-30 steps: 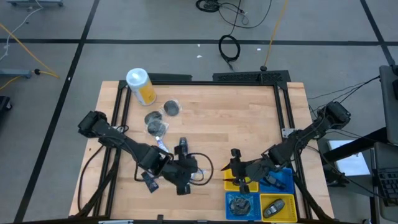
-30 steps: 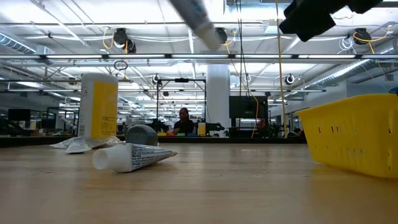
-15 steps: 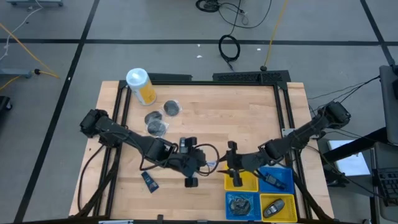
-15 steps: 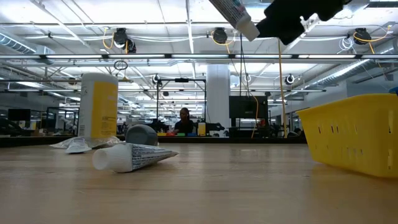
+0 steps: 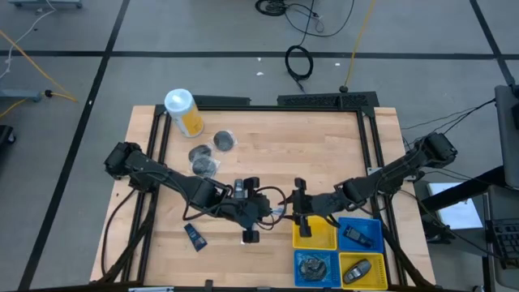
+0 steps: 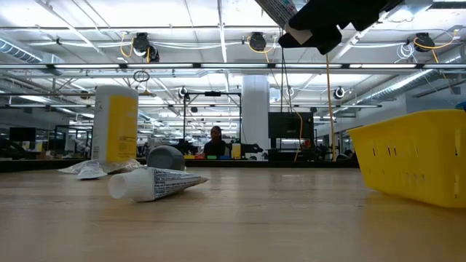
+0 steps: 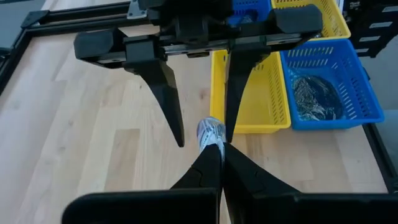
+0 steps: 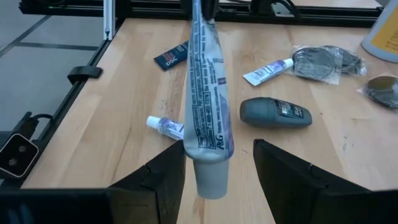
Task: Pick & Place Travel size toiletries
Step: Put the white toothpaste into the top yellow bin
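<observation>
Above the middle of the wooden table (image 5: 268,154), item in transit: one white tube (image 8: 205,99), pinched by its flat tail in the shut fingers of the left gripper (image 5: 261,212), cap end pointing toward the right gripper (image 5: 297,212), whose fingers (image 8: 163,177) stand parted on either side of the cap without touching it.

Risk: the handover looks unfinished. If the left lets go before the right closes, the tube likely drops to the boards short of the yellow bin (image 5: 315,234). A grip on the round cap alone may slip or swing.

Surface, left to right: yellow canister (image 5: 184,112) at the far corner; grey jars (image 5: 203,161) in crinkled wrap; dark blue tube (image 5: 195,236) near the front edge; dark oval bottle (image 8: 275,113) and a second small tube (image 8: 267,71); blue bins (image 5: 361,235) holding toiletries.

Room: open hall, ceiling lights, a person (image 6: 215,142) seated far behind.
</observation>
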`<state>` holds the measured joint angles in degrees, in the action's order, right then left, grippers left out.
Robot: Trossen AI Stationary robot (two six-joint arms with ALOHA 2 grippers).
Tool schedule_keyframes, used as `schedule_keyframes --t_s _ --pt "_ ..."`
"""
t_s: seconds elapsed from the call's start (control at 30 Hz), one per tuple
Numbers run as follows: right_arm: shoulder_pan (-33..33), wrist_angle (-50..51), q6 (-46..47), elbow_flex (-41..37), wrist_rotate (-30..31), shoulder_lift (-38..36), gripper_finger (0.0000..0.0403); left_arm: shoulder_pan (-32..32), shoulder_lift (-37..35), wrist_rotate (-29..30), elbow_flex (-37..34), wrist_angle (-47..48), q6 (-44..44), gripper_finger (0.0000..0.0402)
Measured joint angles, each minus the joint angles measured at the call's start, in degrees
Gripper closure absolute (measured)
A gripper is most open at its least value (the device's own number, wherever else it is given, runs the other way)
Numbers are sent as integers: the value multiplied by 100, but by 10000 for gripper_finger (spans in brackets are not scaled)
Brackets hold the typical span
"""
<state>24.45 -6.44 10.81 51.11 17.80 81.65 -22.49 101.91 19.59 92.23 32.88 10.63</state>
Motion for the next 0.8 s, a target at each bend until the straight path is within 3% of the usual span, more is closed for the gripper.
schedule_keyframes --t_s 0.2,0.43,0.8 --pt "0 103 0 0 -4 0 250 24 2 0 -2 0 -2 402" --pt "2 135 -37 0 -9 2 354 74 2 3 -2 2 0 401" --pt "0 170 -87 0 0 4 353 125 2 -7 -2 0 215 394"
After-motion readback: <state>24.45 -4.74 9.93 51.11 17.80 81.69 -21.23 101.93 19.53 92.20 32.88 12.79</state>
